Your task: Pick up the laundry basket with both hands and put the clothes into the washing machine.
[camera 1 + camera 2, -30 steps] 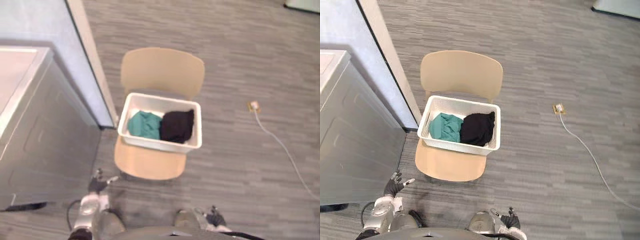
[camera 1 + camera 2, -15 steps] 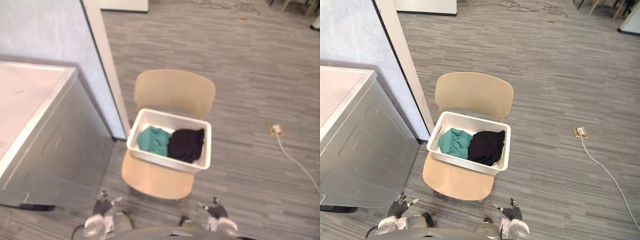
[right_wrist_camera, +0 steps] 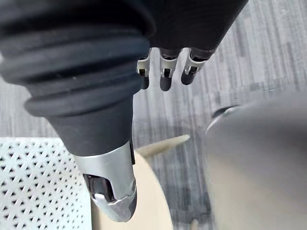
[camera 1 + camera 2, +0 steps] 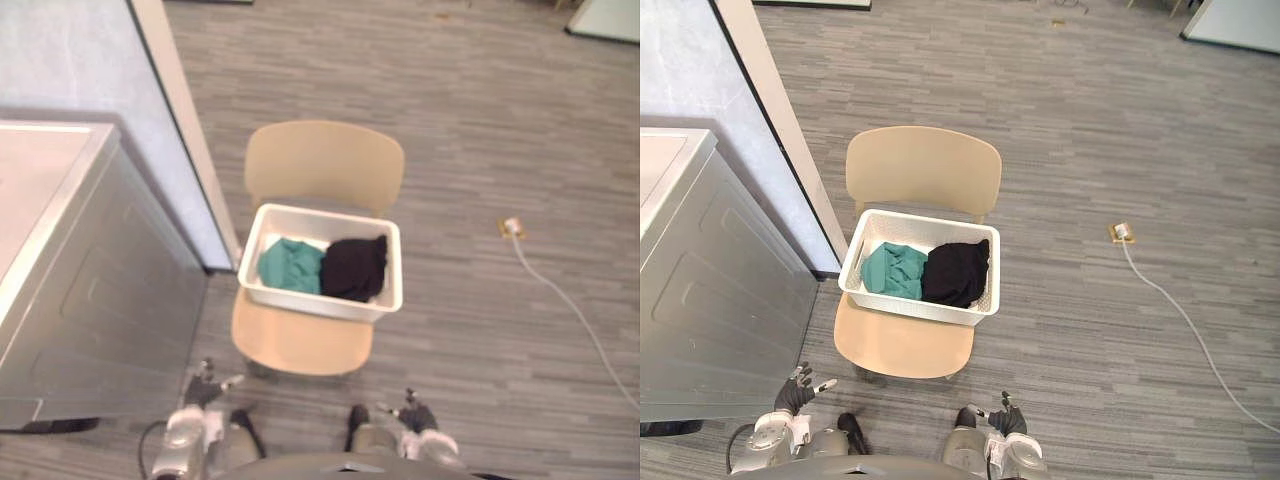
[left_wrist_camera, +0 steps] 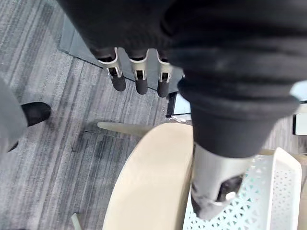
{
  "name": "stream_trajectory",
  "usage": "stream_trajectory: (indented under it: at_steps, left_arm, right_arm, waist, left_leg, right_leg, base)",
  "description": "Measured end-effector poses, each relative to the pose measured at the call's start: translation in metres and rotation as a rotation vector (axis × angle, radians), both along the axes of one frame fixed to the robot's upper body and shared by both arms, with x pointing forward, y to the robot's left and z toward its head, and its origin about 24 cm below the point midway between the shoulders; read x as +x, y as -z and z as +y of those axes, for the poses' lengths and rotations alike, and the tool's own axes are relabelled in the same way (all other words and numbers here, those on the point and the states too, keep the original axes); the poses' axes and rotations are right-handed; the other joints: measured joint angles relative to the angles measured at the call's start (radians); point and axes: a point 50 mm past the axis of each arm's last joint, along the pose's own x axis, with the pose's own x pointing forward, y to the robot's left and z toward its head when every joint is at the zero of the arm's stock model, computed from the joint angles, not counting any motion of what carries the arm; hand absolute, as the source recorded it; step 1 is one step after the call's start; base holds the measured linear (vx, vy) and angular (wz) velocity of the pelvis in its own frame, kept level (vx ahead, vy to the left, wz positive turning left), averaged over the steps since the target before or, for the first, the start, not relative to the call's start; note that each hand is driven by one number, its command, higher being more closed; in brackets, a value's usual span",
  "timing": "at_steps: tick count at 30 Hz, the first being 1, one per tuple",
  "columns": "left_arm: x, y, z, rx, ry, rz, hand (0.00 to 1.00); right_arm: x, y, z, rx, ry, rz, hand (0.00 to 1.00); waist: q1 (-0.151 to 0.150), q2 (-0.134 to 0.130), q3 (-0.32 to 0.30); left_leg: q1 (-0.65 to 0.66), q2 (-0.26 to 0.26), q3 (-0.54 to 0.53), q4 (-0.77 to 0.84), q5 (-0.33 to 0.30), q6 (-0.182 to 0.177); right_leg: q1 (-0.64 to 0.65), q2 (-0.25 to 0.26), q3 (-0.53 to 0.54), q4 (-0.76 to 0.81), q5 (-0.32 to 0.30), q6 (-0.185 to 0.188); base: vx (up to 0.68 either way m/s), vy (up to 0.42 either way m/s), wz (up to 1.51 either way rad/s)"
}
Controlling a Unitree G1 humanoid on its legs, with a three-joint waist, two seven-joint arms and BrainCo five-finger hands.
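The white laundry basket (image 4: 912, 307) sits square on the seat of a beige chair (image 4: 902, 346), pushed back close to the chair's backrest, and inside it lie two bundles touching side by side: a green garment (image 4: 892, 270) on the robot's left and a black garment (image 4: 957, 272) on the right, the black one heaped up to the rim. Neither hand has the basket yet. The left hand (image 4: 796, 394) hangs low off the chair's front left corner, fingers (image 5: 140, 81) straight and spread, thumb out, nothing in its grasp; its wrist view looks past them onto the chair seat and the basket's latticed wall. The right hand (image 4: 1006, 419) sits low off the front right corner, likewise relaxed and empty, fingers (image 3: 163, 76) extended over the grey plank floor (image 4: 1090, 120), well apart from the basket. Off to the robot's left stands the grey washing machine (image 4: 720, 300) with its pale top, just beside the chair, and behind it a pale wall panel (image 4: 680, 70) with a beige edge. Out to the right, a floor socket (image 4: 1121, 232) feeds a white cable (image 4: 1185, 325) trailing across the boards.
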Motion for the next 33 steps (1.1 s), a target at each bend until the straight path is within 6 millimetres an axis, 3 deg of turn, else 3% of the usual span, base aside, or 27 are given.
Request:
stream_trajectory:
  at_steps: [1, 2, 4, 6, 7, 8, 11, 13, 15, 16, 18, 19, 20, 22, 23, 24, 25, 26, 27, 28, 30, 32, 33]
  left_arm:
    - [0.001, -0.001, 0.001, 0.003, -0.002, -0.004, 0.00]
    - [0.003, -0.003, 0.001, 0.004, -0.009, -0.022, 0.00]
    - [0.001, -0.003, 0.000, 0.002, -0.018, -0.024, 0.00]
    - [-0.010, 0.001, 0.001, -0.001, -0.041, 0.006, 0.00]
    - [-0.013, 0.003, -0.002, -0.011, -0.052, 0.018, 0.00]
    - [-0.019, 0.005, -0.001, -0.007, -0.074, 0.035, 0.00]
    - [-0.024, 0.010, -0.011, -0.036, -0.078, 0.064, 0.00]
    - [-0.025, 0.012, -0.015, -0.044, -0.068, 0.077, 0.00]
    - [-0.024, 0.012, -0.016, -0.047, -0.068, 0.077, 0.00]
    - [-0.023, 0.013, -0.016, -0.047, -0.067, 0.080, 0.00]
    - [-0.023, 0.014, -0.008, -0.036, -0.097, 0.090, 0.00]
    - [-0.034, 0.015, 0.004, -0.025, -0.149, 0.107, 0.00]
    - [-0.036, 0.015, 0.007, -0.020, -0.157, 0.114, 0.00]
    - [-0.034, 0.015, 0.001, -0.032, -0.147, 0.109, 0.00]
    - [-0.034, 0.016, -0.001, -0.035, -0.139, 0.110, 0.00]
    - [-0.035, 0.016, -0.003, -0.039, -0.135, 0.113, 0.00]
    - [-0.035, 0.016, -0.003, -0.035, -0.129, 0.113, 0.00]
    - [-0.032, 0.015, -0.002, -0.026, -0.124, 0.108, 0.00]
    - [-0.034, 0.016, 0.000, -0.018, -0.124, 0.113, 0.00]
    - [-0.035, 0.016, 0.001, -0.006, -0.114, 0.117, 0.00]
    - [-0.026, 0.014, -0.002, 0.003, -0.069, 0.107, 0.00]
    - [-0.012, 0.012, -0.009, -0.004, -0.040, 0.087, 0.00]
    - [-0.009, 0.012, -0.011, -0.005, -0.032, 0.082, 0.00]
  right_arm:
    - [-0.005, 0.002, 0.000, 0.005, 0.000, 0.019, 0.00]
    - [-0.003, 0.002, -0.001, 0.002, -0.006, 0.016, 0.00]
    - [-0.002, 0.001, -0.002, -0.005, -0.012, 0.014, 0.00]
    - [0.006, -0.001, -0.005, -0.011, -0.009, -0.001, 0.00]
    - [0.007, -0.001, -0.007, -0.012, 0.011, -0.004, 0.00]
    - [0.008, -0.002, -0.010, -0.015, 0.033, -0.009, 0.00]
    - [-0.004, 0.000, -0.022, -0.031, 0.079, 0.022, 0.00]
    - [-0.025, 0.002, -0.036, -0.055, 0.148, 0.070, 0.00]
    - [-0.034, 0.003, -0.040, -0.054, 0.192, 0.088, 0.00]
    - [-0.034, 0.003, -0.039, -0.050, 0.206, 0.087, 0.00]
    - [-0.034, 0.006, -0.029, -0.015, 0.237, 0.084, 0.00]
    - [-0.036, 0.010, -0.013, 0.031, 0.255, 0.087, 0.00]
    - [-0.037, 0.010, -0.012, 0.037, 0.264, 0.089, 0.00]
    - [-0.037, 0.010, -0.017, 0.026, 0.268, 0.089, 0.00]
    - [-0.038, 0.009, -0.018, 0.023, 0.271, 0.088, 0.00]
    - [-0.037, 0.008, -0.023, 0.018, 0.284, 0.078, 0.00]
    - [-0.033, 0.005, -0.027, -0.002, 0.281, 0.051, 0.00]
    - [-0.024, 0.002, -0.028, -0.013, 0.255, 0.022, 0.00]
    - [-0.023, 0.001, -0.026, -0.012, 0.244, 0.017, 0.00]
    - [-0.023, 0.002, -0.023, 0.000, 0.237, 0.017, 0.00]
    - [-0.030, 0.004, -0.021, 0.005, 0.233, 0.033, 0.00]
    - [-0.034, 0.004, -0.020, 0.009, 0.240, 0.038, 0.00]
    - [-0.035, 0.004, -0.021, 0.007, 0.241, 0.039, 0.00]
  waist:
    - [0.007, -0.009, -0.005]
    - [0.016, -0.004, -0.004]
    - [0.022, 0.012, -0.008]
    - [0.033, 0.037, 0.006]
    - [0.022, 0.047, 0.004]
    - [0.009, 0.038, 0.004]
    - [0.003, 0.056, -0.005]
    - [-0.007, 0.064, -0.012]
    - [-0.010, 0.072, -0.017]
    - [-0.012, 0.076, -0.020]
    - [0.010, 0.045, -0.021]
    - [0.015, 0.015, -0.033]
    - [0.013, 0.008, -0.037]
    - [0.008, 0.017, -0.041]
    - [0.002, 0.019, -0.039]
    - [-0.004, 0.022, -0.037]
    - [-0.010, 0.029, -0.030]
    - [-0.019, 0.043, -0.018]
    - [-0.025, 0.046, -0.015]
    - [-0.039, 0.050, -0.013]
    - [-0.066, 0.052, -0.003]
    - [-0.077, 0.057, 0.026]
    - [-0.083, 0.058, 0.027]
  left_leg:
    - [-0.032, -0.010, -0.050, 0.038, 0.000, -0.005]
    - [-0.068, -0.010, -0.095, 0.048, 0.022, -0.007]
    - [-0.112, -0.014, -0.155, 0.030, 0.063, -0.012]
    - [-0.124, -0.025, -0.202, -0.103, 0.161, -0.006]
    - [-0.119, -0.014, -0.154, -0.160, 0.147, 0.024]
    - [-0.113, 0.026, 0.009, -0.168, 0.089, 0.075]
    - [-0.117, 0.114, 0.249, 0.027, 0.063, 0.077]
    - [-0.071, 0.129, 0.279, 0.134, 0.013, 0.069]
    - [-0.017, 0.126, 0.313, 0.079, 0.000, 0.047]
    - [-0.018, 0.114, 0.325, 0.040, -0.002, 0.006]
    - [-0.036, 0.071, 0.331, 0.030, 0.014, 0.030]
    - [-0.041, 0.031, 0.314, 0.031, 0.004, 0.046]
    - [-0.041, 0.013, 0.299, 0.031, -0.005, 0.054]
    - [-0.034, -0.061, 0.238, 0.030, -0.076, 0.081]
    - [-0.027, -0.084, 0.225, 0.026, -0.086, 0.089]
    - [-0.007, -0.116, 0.204, 0.016, -0.095, 0.097]
    - [0.015, -0.146, 0.179, -0.007, -0.100, 0.106]
    - [0.049, -0.163, 0.154, -0.049, -0.092, 0.110]
    - [0.070, -0.171, 0.140, -0.075, -0.084, 0.109]
    - [0.110, -0.190, 0.103, -0.131, -0.064, 0.110]
    - [0.154, -0.225, 0.026, -0.187, -0.038, 0.119]
    - [0.195, -0.243, -0.045, -0.210, -0.034, 0.126]
    - [0.202, -0.245, -0.068, -0.216, -0.035, 0.124]
  right_leg:
    - [0.024, 0.015, 0.063, -0.003, -0.049, 0.009]
    - [0.020, 0.025, 0.052, 0.008, -0.075, 0.014]
    - [-0.005, 0.033, -0.009, 0.020, -0.077, 0.006]
    - [-0.011, 0.038, -0.115, 0.038, -0.067, -0.023]
    - [0.001, 0.034, -0.168, 0.004, -0.055, -0.033]
    - [0.030, 0.003, -0.258, -0.059, -0.014, -0.048]
    - [0.069, -0.033, -0.421, -0.099, 0.004, -0.052]
    - [0.140, -0.063, -0.588, -0.125, 0.012, -0.038]
    - [0.164, -0.069, -0.701, -0.148, 0.033, -0.005]
    - [0.166, -0.070, -0.731, -0.151, 0.041, 0.008]
    - [0.176, -0.096, -0.777, -0.175, 0.078, 0.016]
    - [0.200, -0.120, -0.807, -0.183, 0.092, 0.025]
    - [0.208, -0.136, -0.818, -0.172, 0.094, 0.030]
    - [0.198, -0.258, -0.810, 0.030, 0.095, 0.030]
    - [0.184, -0.302, -0.788, 0.105, 0.100, 0.016]
    - [0.137, -0.361, -0.725, 0.235, 0.121, -0.065]
    - [0.042, -0.386, -0.590, 0.422, 0.123, -0.215]
    - [-0.043, -0.332, -0.471, 0.565, 0.055, -0.180]
    - [-0.074, -0.288, -0.430, 0.598, 0.022, -0.161]
    - [-0.120, -0.198, -0.376, 0.614, -0.031, -0.138]
    - [-0.184, -0.082, -0.347, 0.524, -0.095, -0.108]
    - [-0.245, -0.003, -0.300, 0.356, -0.100, -0.099]
    - [-0.259, 0.012, -0.299, 0.290, -0.087, -0.097]
  base:
    - [-0.07, -0.134, 1.25]
    - [-0.09, -0.151, 1.24]
    - [-0.13, -0.160, 1.11]
    - [-0.20, -0.177, 1.26]
    - [-0.18, -0.109, 1.62]
    - [-0.18, -0.072, 1.59]
    - [-0.09, -0.027, 1.66]
    - [-0.06, 0.011, 2.18]
    - [0.02, 0.156, 1.84]
    - [0.07, 0.233, 1.59]
    - [0.06, 0.212, 0.95]
    - [0.03, 0.268, 0.71]
    - [0.04, 0.358, 0.87]
    - [0.03, 0.391, 0.91]
    - [0.04, 0.318, 0.81]
    - [0.09, 0.298, 0.69]
    - [0.18, 0.364, 0.69]
    - [0.14, 0.279, 0.57]
    - [0.20, 0.262, 0.65]
    - [0.16, 0.148, 0.77]
    - [0.23, 0.140, 1.23]
    - [0.26, 0.073, 1.21]
    - [0.28, 0.044, 0.99]
